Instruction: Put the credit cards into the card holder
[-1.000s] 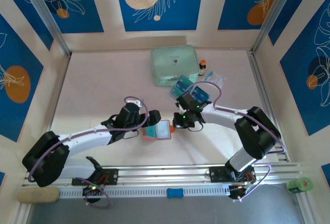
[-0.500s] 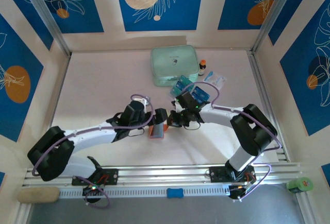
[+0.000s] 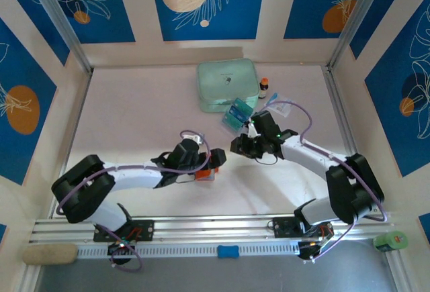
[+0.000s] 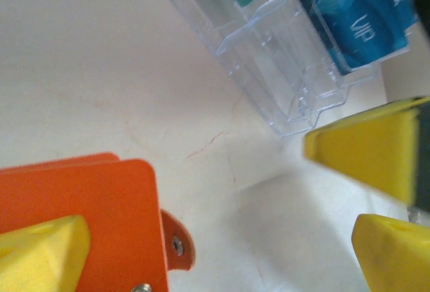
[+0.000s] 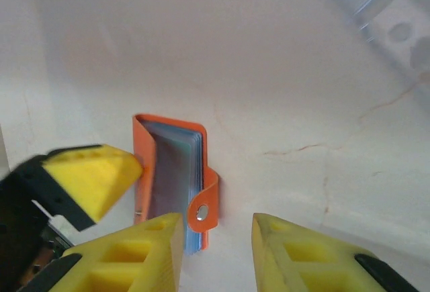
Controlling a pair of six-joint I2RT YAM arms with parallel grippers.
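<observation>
Two-handed job: steady card holder (image 5: 171, 171), half-folded at centre of bench (image 3: 134, 117), with left tool (image 4: 215, 248) (wide, empty); send right tool (image 5: 216, 228) — narrow gap, empty — far to clear tray (image 4: 269, 57) for credit cards (image 4: 356, 17); pinch one by edge.

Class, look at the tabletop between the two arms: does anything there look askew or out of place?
Yes: the orange card holder lies on its back cover with the front cover half folded over, its snap tab hanging unfastened. Even so, it looks unlikely to topple.
</observation>
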